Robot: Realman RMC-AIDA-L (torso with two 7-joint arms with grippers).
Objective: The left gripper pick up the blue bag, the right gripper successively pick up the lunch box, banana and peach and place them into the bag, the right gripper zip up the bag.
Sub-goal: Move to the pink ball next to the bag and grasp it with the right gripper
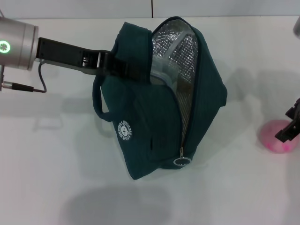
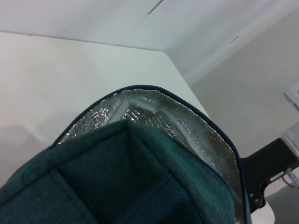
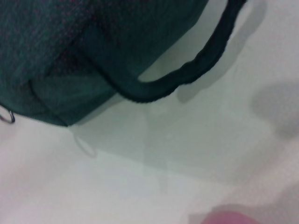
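Broadly, the white surface [image 1: 56,154] carries the blue bag [image 1: 154,136], which my left gripper [image 1: 123,69] props open with its jaws clamped on the bag's upper edge beside a loop handle [image 1: 97,101], foil lining showing just past them. Inside, close beyond those jaws, the lunch box [image 1: 161,75] shows as a clear rim. Well away to the other side, my right gripper [image 1: 291,125] hangs directly over the peach [image 1: 276,138], its jaws apart.
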